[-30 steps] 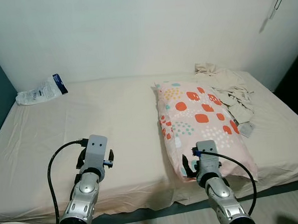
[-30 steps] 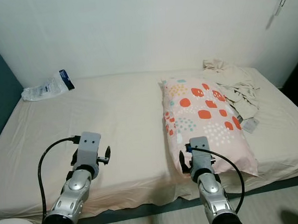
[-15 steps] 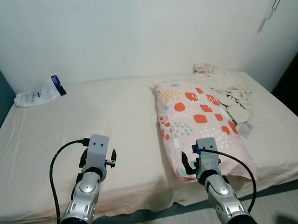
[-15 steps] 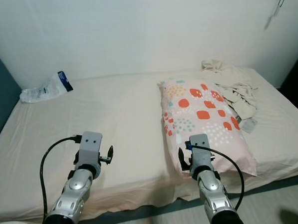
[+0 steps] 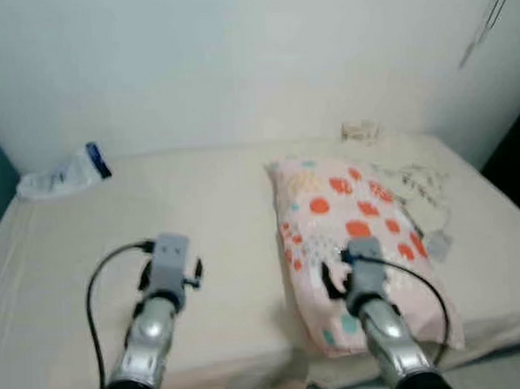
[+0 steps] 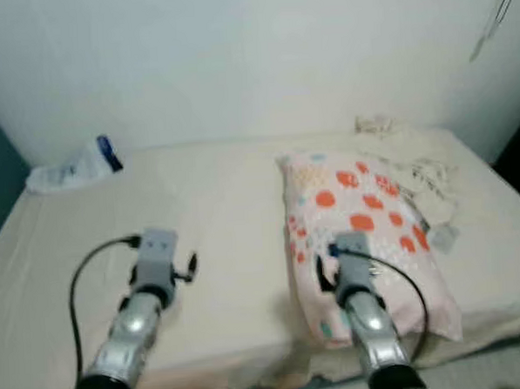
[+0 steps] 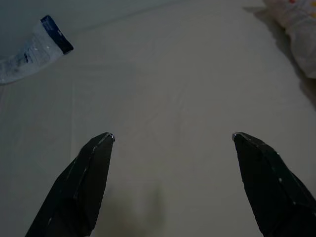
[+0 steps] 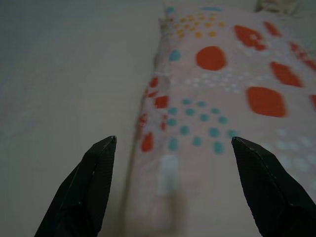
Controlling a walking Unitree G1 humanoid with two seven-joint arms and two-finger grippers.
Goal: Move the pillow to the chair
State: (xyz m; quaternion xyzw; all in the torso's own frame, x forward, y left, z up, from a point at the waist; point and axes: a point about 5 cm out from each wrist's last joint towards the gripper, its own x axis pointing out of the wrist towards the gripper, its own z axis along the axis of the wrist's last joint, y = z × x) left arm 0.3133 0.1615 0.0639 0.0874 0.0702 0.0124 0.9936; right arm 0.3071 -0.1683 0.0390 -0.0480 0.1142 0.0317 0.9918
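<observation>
Head cameras overlooking bed [image 5: 217,205], wrist cameras skimming low

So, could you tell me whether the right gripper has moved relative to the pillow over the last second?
Yes. The right gripper has advanced a little farther over the pillow's near left edge, jaws open.

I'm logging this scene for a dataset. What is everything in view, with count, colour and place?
bed: one, beige sheet, against the white wall.
pillow: one, pink with red, teal and yellow spots, on the bed's right half, near end at the front edge.
clothes: one crumpled pile, cream, on the bed right of the pillow, toward the far corner.
plastic pack: one, clear white with a dark blue end, at the bed's far left by the wall.
left gripper: silver arm, black fingers open, over bare sheet left of the pillow.
right gripper: silver arm, black fingers open, over the pillow's near left edge.
</observation>
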